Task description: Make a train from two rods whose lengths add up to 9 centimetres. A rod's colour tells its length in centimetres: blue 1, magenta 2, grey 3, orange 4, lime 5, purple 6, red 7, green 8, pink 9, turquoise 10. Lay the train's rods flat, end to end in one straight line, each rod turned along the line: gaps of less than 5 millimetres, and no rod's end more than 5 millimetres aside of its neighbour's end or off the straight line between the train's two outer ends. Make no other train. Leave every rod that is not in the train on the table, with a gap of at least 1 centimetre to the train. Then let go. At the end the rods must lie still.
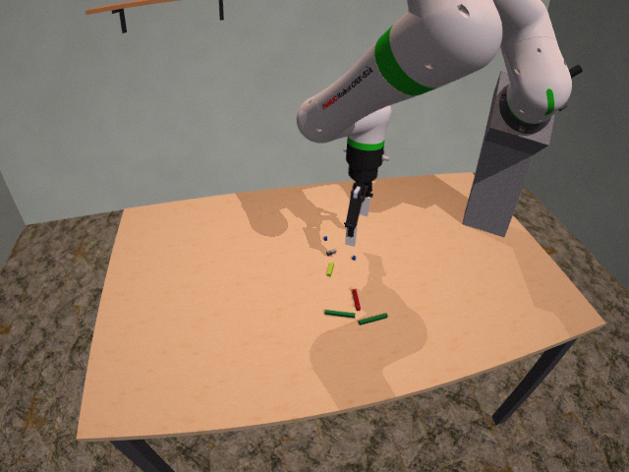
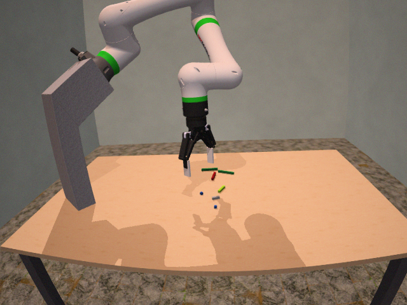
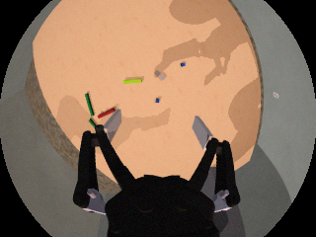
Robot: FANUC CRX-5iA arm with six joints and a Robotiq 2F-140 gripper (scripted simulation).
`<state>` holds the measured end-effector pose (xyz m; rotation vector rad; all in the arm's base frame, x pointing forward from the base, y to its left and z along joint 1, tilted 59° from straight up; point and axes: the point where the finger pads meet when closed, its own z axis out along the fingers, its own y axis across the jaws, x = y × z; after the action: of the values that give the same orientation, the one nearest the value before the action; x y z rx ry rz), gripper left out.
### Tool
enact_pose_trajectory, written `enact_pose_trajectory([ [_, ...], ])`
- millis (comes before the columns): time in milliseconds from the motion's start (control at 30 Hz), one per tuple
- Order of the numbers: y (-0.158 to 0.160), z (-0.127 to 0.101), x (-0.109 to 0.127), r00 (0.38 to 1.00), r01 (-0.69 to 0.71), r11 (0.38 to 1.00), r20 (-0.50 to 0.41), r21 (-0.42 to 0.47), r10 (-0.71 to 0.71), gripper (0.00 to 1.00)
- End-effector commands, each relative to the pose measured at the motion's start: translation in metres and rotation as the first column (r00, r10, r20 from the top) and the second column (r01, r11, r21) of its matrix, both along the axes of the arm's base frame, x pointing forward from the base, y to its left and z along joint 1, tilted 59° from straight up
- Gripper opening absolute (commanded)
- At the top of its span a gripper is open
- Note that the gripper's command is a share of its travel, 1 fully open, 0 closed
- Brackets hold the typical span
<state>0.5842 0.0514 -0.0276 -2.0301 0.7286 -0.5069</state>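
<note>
My gripper (image 2: pixel 198 166) is open and empty, raised above the table; it also shows in the top view (image 1: pixel 351 238) and in the wrist view (image 3: pixel 158 126). One blue rod (image 1: pixel 353 257) lies on the table just below and in front of the fingers; it also shows in the exterior view (image 2: pixel 201 193) and in the wrist view (image 3: pixel 158 101). A second blue rod (image 1: pixel 324 237) lies a little apart, beside a grey rod (image 1: pixel 331 252). Two green rods (image 1: pixel 339 313) (image 1: pixel 371 319) lie near each other at an angle, not in one line. A red rod (image 1: pixel 356 299) and a lime rod (image 1: pixel 330 268) lie between.
The grey robot pedestal (image 1: pixel 500 167) stands at the back right corner of the table. A shelf (image 1: pixel 132 6) hangs on the far wall.
</note>
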Motion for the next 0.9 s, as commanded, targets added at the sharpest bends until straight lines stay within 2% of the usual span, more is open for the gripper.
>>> enact_pose_trajectory([
  [0,0.0,0.0,0.0,1.0,0.0,1.0,0.0,0.0,0.0,1.0],
  [200,0.004,0.003,0.001,1.0,-0.009,1.0,0.006,-0.012,0.009,1.0],
  [300,0.037,0.028,0.005,0.995,-0.077,0.992,0.061,-0.102,0.084,1.0],
  [533,0.075,0.06,0.006,0.978,-0.14,0.97,0.128,-0.199,0.168,1.0],
  [600,0.075,0.06,0.006,0.978,-0.14,0.97,0.128,-0.199,0.168,1.0],
  [633,0.091,0.075,0.006,0.966,-0.162,0.957,0.158,-0.239,0.204,1.0],
  [867,0.129,0.111,0.003,0.932,-0.199,0.926,0.229,-0.322,0.28,1.0],
])
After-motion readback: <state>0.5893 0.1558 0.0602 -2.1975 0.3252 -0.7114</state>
